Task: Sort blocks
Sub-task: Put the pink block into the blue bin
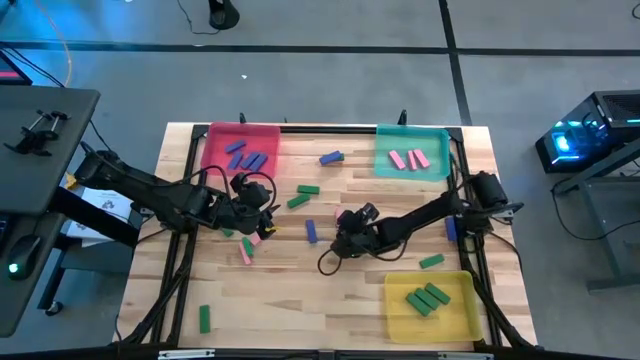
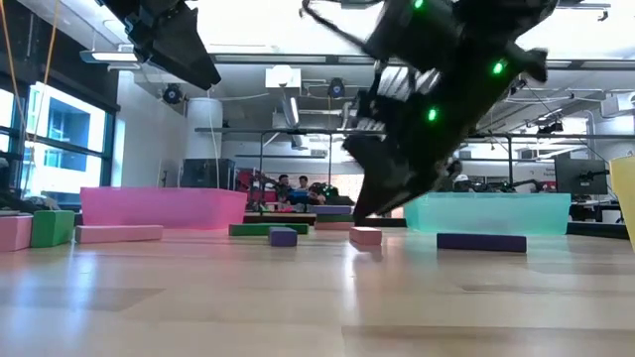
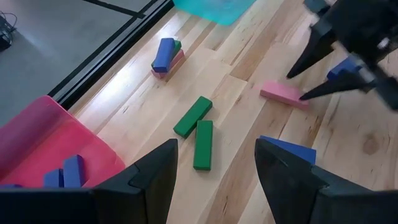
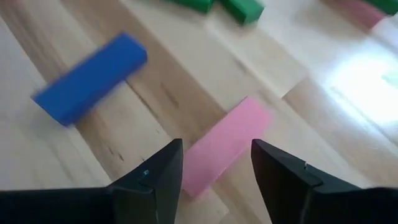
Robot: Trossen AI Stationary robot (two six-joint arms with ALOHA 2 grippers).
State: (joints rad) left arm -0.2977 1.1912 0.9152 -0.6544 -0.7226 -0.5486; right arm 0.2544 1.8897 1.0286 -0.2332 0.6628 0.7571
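Open right jaws (image 4: 214, 174) straddle pink block (image 4: 224, 146).

Around the right pincer (image 4: 214, 171), spread over a pink block (image 4: 225, 144), the bench (image 1: 300, 290) lies bare toward 6 o'clock, while a blue block (image 4: 90, 77) sits near at 10 o'clock and green blocks (image 4: 221, 6) farther toward 12.

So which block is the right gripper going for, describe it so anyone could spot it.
Start at the middle of the wooden table, where the right gripper hovers open. Directly between its fingers lies a pink block, flat on the wood. Its closest neighbour is a blue block lying apart from it; the pink one is the only block framed by the fingers.
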